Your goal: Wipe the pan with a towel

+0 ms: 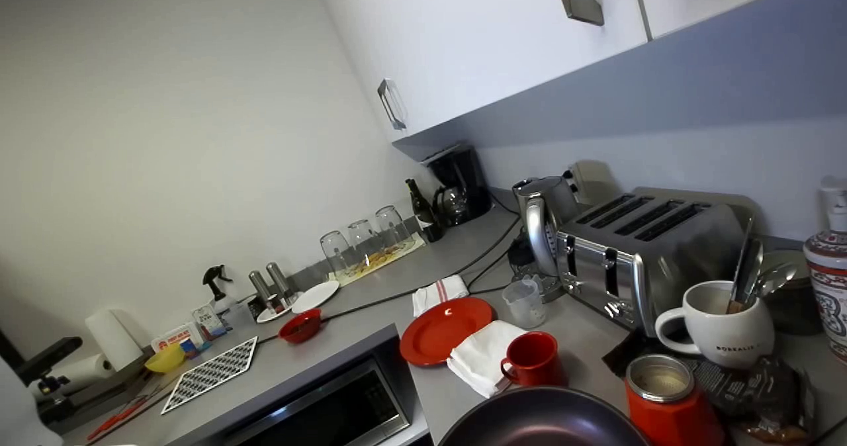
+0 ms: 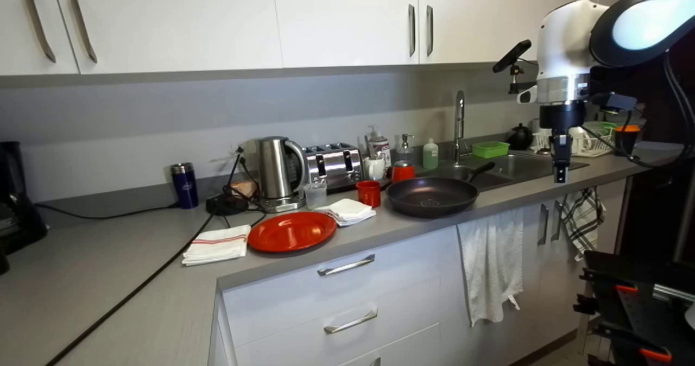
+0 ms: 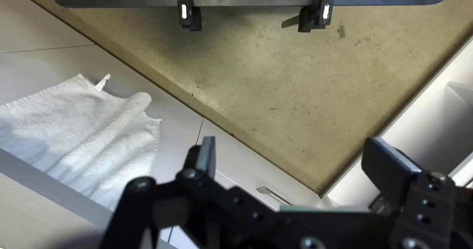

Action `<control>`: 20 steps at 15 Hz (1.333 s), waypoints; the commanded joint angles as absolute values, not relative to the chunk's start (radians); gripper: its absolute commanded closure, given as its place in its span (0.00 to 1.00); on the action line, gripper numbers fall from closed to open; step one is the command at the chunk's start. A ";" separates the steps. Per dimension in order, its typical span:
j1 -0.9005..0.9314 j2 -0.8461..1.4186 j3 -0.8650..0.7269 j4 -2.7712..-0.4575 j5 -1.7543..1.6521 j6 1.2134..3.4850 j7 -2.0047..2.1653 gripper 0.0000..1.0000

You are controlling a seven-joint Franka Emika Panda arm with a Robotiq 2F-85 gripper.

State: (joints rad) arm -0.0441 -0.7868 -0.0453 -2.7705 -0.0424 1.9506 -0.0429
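Observation:
The pan (image 2: 431, 196), round and black, rests on the counter with its handle reaching toward the sink; an exterior view shows only part of the same pan (image 1: 546, 426) at the bottom edge. Between the red plate and red cup lies the towel (image 2: 349, 210), a white folded cloth; it also shows as a white towel (image 1: 486, 355) in an exterior view. My gripper (image 2: 561, 174) hangs pointing down, right of the pan and well apart from it. From the wrist, the gripper (image 3: 291, 147) stands wide open, mostly floor and cabinet fronts visible beyond its fingers. Pan and towel are outside the wrist view.
A red plate (image 2: 293, 231) and a red cup (image 2: 369, 193) flank the towel. Left of the plate lies a red-striped cloth (image 2: 218, 245). Another white cloth (image 2: 491, 265) hangs down the cabinet front. A toaster (image 2: 334, 166) and a kettle (image 2: 275, 173) stand behind.

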 commanded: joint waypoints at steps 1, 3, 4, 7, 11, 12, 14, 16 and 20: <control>-0.043 -0.787 -0.046 -2.769 -0.042 1.948 -0.042 0.00; -0.043 -0.787 -0.046 -2.769 -0.042 1.948 -0.042 0.00; -0.043 -0.787 -0.046 -2.769 -0.042 1.948 -0.042 0.00; -0.043 -0.787 -0.046 -2.769 -0.042 1.948 -0.042 0.00; -0.043 -0.787 -0.046 -2.769 -0.042 1.948 -0.042 0.00; -0.043 -0.787 -0.046 -2.769 -0.042 1.948 -0.042 0.00; -0.043 -0.787 -0.046 -2.769 -0.042 1.948 -0.042 0.00; -0.043 -0.787 -0.046 -2.769 -0.042 1.948 -0.042 0.00; -0.049 -0.755 -0.044 -2.748 -0.053 1.958 -0.040 0.00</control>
State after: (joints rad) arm -0.0441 -0.7867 -0.0453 -2.7703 -0.0424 1.9507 -0.0423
